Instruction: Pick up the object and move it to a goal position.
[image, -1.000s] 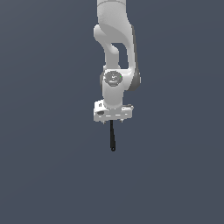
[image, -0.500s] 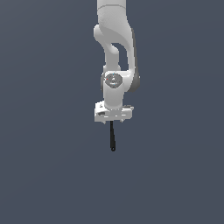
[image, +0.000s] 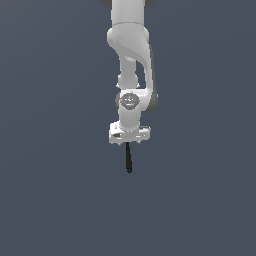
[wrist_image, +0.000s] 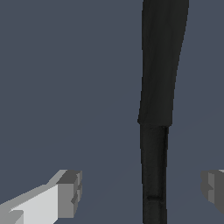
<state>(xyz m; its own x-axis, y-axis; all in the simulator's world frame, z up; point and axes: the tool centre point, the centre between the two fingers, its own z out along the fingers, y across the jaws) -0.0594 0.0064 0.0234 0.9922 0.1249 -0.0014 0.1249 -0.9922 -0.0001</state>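
The arm has shifted slightly lower since earlier: the stick (image: 129, 159) hangs below the gripper (image: 128, 143). Its fingers (wrist_image: 65, 194) stand apart, clear of the stick. All around is plain grey-blue.

Open grey space lay around the gripper (image: 128, 143) at every clock direction; only the black utensil (image: 129, 158) hung below, toward 6 o'clock.

The white robot arm (image: 131, 75) and its gripper (image: 129, 142) now sit slightly lower in the exterior view than one second ago, a small downward shift. The thin black utensil (image: 129, 158) hanging below the gripper has its tip at the same height as before, keeping its near-vertical hang.
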